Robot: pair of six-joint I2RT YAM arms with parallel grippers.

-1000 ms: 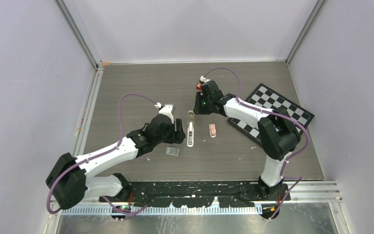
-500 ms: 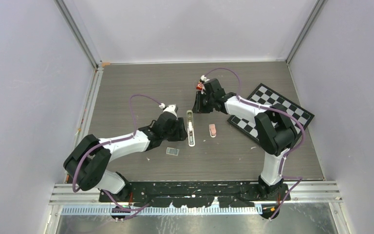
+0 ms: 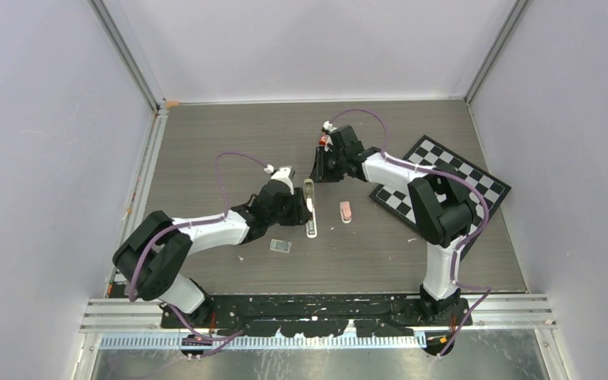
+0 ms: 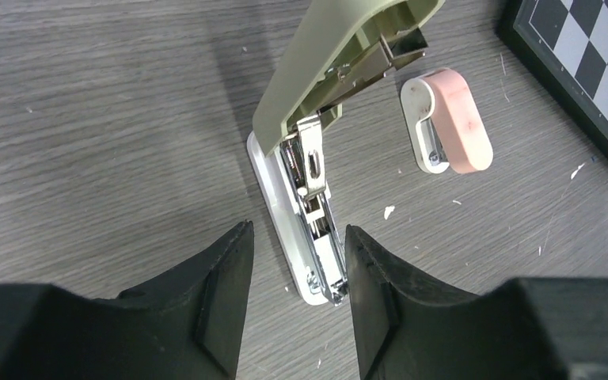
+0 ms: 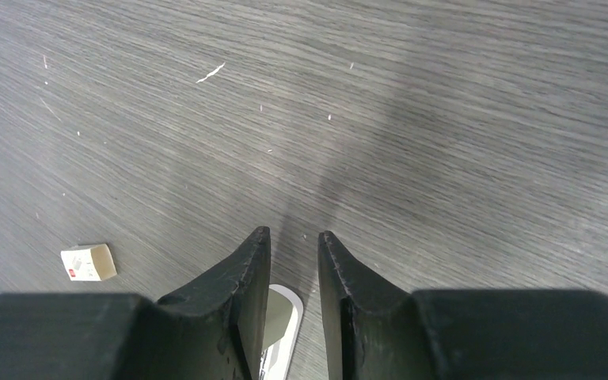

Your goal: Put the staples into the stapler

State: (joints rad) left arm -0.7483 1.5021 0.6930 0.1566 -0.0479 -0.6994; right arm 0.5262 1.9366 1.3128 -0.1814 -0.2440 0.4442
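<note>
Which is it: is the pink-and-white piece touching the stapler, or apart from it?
Apart. The left wrist view shows bare table between the pink-and-white piece and the stapler.

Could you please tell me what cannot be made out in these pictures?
Staples: none identifiable; inside the stapler only shiny metal in the left wrist view, too small from the top.
Stapler cover's far end: cut off by the left wrist view's top edge.
Right gripper: whether its jaws hold the stapler; its own fingers hide the contact in the right wrist view.
Small pale box: contents too small, top view.
</note>
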